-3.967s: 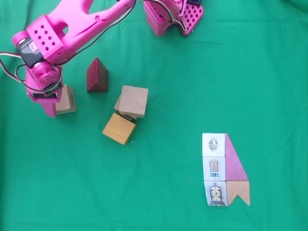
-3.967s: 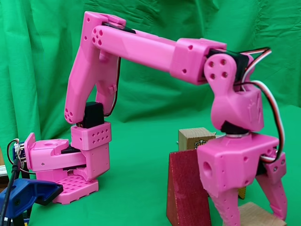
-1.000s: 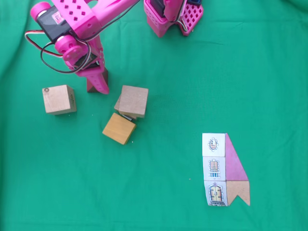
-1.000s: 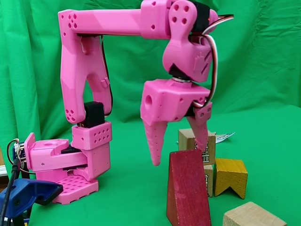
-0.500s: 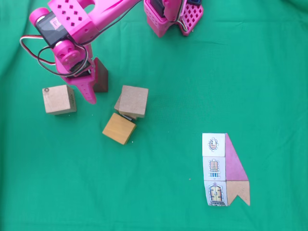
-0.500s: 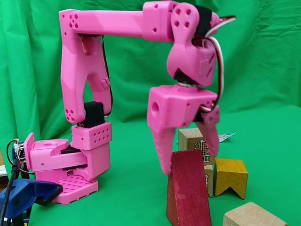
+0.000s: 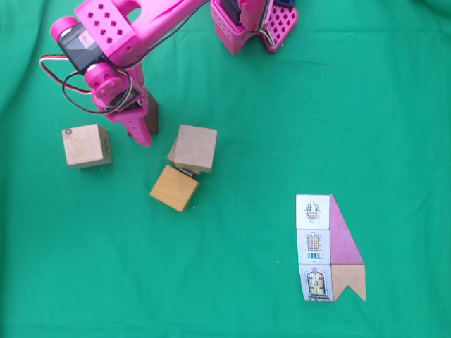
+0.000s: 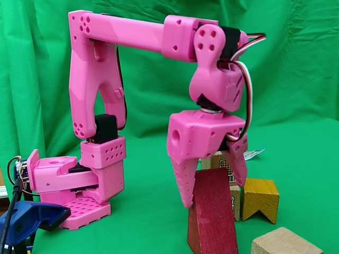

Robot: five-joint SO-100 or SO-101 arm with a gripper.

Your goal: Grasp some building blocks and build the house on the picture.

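Green cloth (image 7: 282, 127) covers the whole tabletop and hangs as a backdrop behind the pink arm (image 8: 132, 34), the largest thing here. Its pincer (image 8: 212, 182) points down with its two fingers spread apart, straddling the top of the dark red triangular prism (image 8: 212, 222); I cannot tell whether they touch it. From above, the pincer (image 7: 141, 123) hides most of that prism (image 7: 152, 116). To the right of the prism in that view sit two pale tan cubes, one (image 7: 196, 147) stacked on the other (image 7: 173, 152), with the orange-yellow block (image 7: 173, 188) touching them below. Another tan cube (image 7: 86, 145) lies apart at the left. The picture card (image 7: 330, 248), with its three white squares and pink roof, lies flat, well apart at the lower right.
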